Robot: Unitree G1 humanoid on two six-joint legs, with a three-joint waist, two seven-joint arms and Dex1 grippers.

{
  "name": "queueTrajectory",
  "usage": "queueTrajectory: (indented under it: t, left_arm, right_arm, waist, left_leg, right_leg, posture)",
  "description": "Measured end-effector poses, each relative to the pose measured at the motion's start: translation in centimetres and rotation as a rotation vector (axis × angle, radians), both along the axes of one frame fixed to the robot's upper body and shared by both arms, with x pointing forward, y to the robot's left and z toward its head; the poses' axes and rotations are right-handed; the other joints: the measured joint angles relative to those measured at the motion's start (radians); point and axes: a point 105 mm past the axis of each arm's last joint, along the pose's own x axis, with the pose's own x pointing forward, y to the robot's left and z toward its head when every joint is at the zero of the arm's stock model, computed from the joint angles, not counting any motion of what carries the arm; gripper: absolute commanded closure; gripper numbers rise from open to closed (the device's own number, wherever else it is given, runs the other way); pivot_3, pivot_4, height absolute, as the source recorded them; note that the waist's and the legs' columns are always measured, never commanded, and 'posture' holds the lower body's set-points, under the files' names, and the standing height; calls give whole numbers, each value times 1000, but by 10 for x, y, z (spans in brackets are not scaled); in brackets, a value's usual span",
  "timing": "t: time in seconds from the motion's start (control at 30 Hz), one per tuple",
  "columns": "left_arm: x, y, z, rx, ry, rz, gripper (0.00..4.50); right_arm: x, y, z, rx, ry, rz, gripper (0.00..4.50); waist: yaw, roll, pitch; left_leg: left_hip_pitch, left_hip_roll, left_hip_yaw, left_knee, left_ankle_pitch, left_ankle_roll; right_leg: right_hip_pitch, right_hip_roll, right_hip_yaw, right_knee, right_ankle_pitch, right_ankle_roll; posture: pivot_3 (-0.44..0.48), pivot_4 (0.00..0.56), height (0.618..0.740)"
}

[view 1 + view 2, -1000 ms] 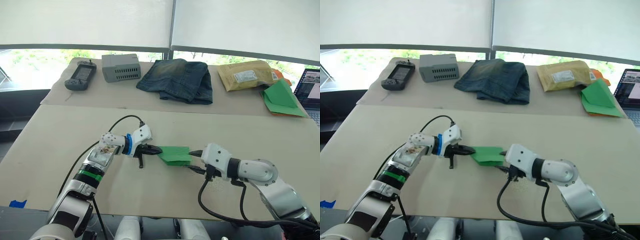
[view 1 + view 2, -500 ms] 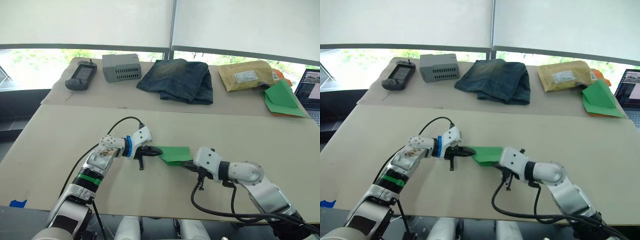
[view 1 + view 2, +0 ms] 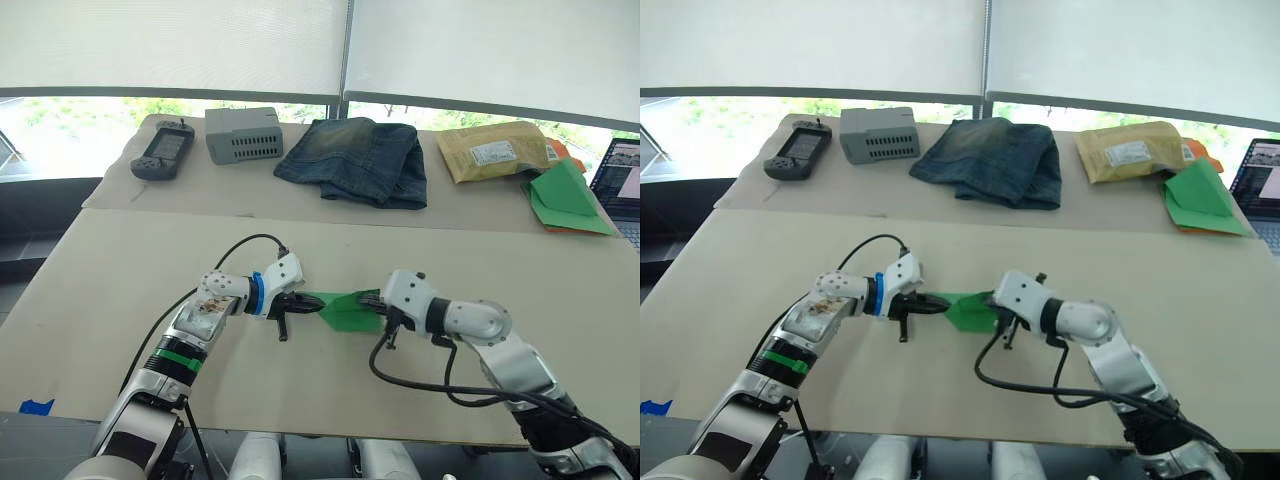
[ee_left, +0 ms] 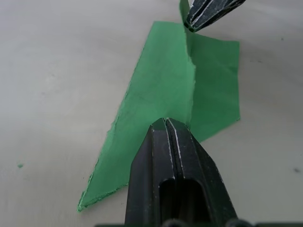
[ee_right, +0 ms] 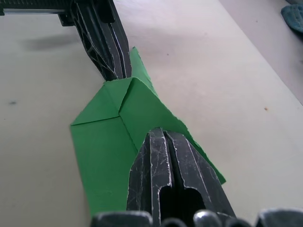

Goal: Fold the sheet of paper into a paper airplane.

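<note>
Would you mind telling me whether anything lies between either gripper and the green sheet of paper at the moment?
Nothing visible does. The left gripper is shut on one end of the sheet of paper, and the right gripper is shut on the opposite end. The table around the sheet is bare.

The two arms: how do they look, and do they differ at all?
Both are silver-grey with white wrist housings, looping black cables and black two-fingered grippers, left and right. The left arm alone has a blue wrist ring and a green band lower down.
</note>
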Motion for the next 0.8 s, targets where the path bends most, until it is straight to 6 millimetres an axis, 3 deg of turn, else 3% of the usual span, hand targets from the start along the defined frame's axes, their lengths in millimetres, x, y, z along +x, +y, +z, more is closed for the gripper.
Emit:
queueTrajectory:
  t: [0.2, 0.63, 0.8]
  left_arm:
    - [0, 1, 0, -1, -1, 5, 4500]
    - [10, 9, 0, -66, 0, 112, 4500]
    - [4, 6, 17, -210, 30, 112, 4500]
  right_arm:
    - [1, 0, -21, -42, 63, -5, 4465]
    - [11, 6, -24, -42, 47, -42, 4465]
    - [11, 6, -25, -45, 52, -48, 4465]
  waist:
    - [0, 0, 0]
    - [-5, 0, 0]
    - [-5, 0, 0]
  left_leg:
    - [0, 0, 0, 0, 0, 0]
    - [1, 0, 0, 0, 0, 0]
    - [1, 1, 0, 0, 0, 0]
  right_leg:
    - [0, 0, 0, 0, 0, 0]
    - [1, 0, 0, 1, 0, 0]
    - [0, 0, 0, 1, 0, 0]
  posture:
    - [0, 150, 734]
    - [0, 150, 734]
    - [0, 150, 734]
